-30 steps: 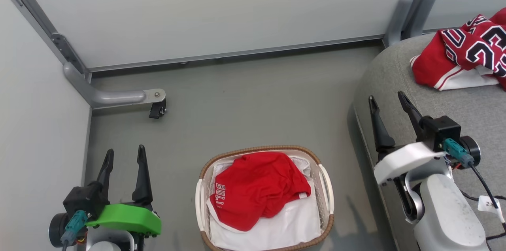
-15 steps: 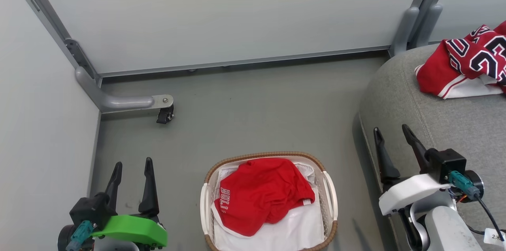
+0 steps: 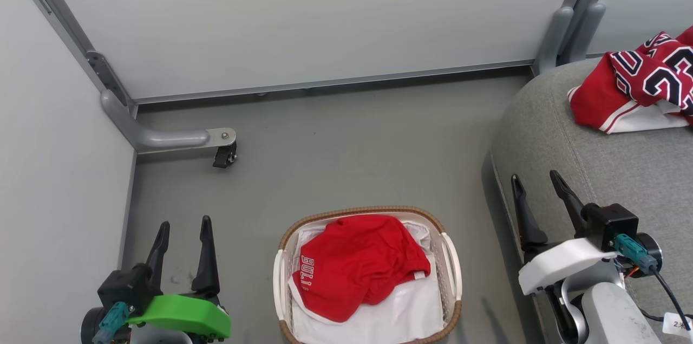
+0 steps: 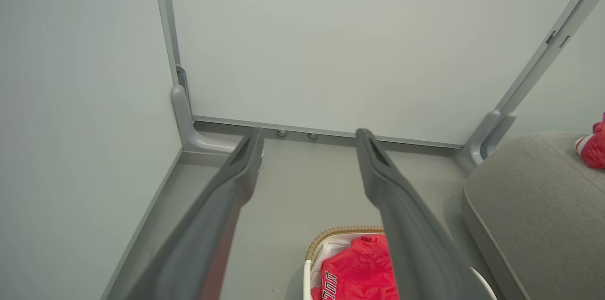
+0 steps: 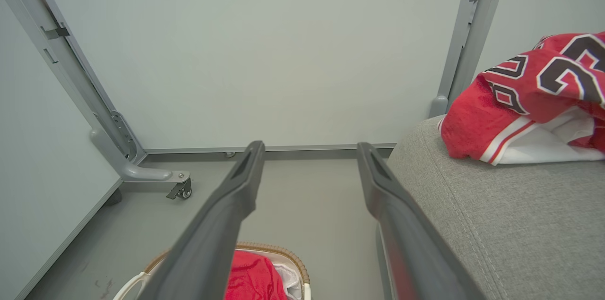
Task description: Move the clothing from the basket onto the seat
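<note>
- Head view: the oval basket (image 3: 357, 211) stands on the smooth grey floor (image 3: 335, 143) at 6 o'clock. It has white plastic walls under a brown woven rim, with a looped handle on each short side.
- Inside it the red BULLS garment (image 3: 357, 268) lies crumpled, with white lettering and a thin white hem. It lies on the plain white fabric liner (image 3: 400, 317).
- The seat (image 3: 595, 170) is a large grey woven-fabric cushion with rounded edges and a stitched seam. It takes up the 3 o'clock side, near the basket but not touching it.
- At 2 o'clock on the seat lies the red 23 garment (image 3: 649, 73), rumpled, with black-and-white numerals and white trim.
- The left fingers (image 3: 206, 257) at 7 o'clock are long, dark and tapered. They are spread wide with nothing between them, above the floor.
- The right fingers (image 3: 524, 219) at 4 o'clock are equally wide apart and empty, by the seat's rounded edge.
</note>
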### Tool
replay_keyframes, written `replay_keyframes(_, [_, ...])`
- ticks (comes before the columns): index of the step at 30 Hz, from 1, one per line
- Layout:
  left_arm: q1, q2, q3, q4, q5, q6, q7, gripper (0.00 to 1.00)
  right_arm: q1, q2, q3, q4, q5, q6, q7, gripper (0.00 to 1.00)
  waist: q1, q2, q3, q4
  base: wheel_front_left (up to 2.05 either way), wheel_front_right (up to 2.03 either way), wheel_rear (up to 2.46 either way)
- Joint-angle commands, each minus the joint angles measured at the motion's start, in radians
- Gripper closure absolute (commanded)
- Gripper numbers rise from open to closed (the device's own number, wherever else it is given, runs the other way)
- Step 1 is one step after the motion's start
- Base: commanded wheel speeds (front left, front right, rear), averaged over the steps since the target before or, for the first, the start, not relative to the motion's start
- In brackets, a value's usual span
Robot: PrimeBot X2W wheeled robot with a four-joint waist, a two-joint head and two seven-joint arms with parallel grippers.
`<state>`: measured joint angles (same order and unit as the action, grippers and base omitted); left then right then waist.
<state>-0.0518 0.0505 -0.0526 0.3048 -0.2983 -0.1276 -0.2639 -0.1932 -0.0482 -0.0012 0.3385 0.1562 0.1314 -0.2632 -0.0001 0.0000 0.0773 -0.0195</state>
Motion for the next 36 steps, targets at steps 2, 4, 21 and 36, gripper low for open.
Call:
replay_keyframes(2, [-0.004,0.000,0.002,0.000,0.005,-0.003,-0.001,0.00,0.002,-0.004,0.000,-0.001,0.006,-0.001,-0.002,0.00,0.0001,0.0000,0.001,-0.001,0.00,0.00,0.00])
replay_keyframes(4, [-0.005,0.000,0.001,0.000,0.005,-0.003,-0.001,0.00,0.001,-0.004,0.000,0.000,0.006,-0.001,-0.002,0.00,0.0001,0.0000,0.002,-0.001,0.00,0.00,0.00])
replay_keyframes(21, [-0.032,0.000,-0.018,0.002,0.013,-0.003,-0.001,0.00,-0.025,-0.004,0.005,-0.006,-0.003,-0.001,-0.002,0.00,0.0001,0.0000,0.028,-0.008,0.00,0.00,0.00])
replay_keyframes(36, [-0.324,0.001,-0.252,0.233,0.076,-0.004,-0.001,0.00,-0.138,-0.004,-0.069,-0.085,-0.028,-0.001,-0.002,0.00,0.0001,0.0000,0.256,-0.064,0.00,0.00,0.00])
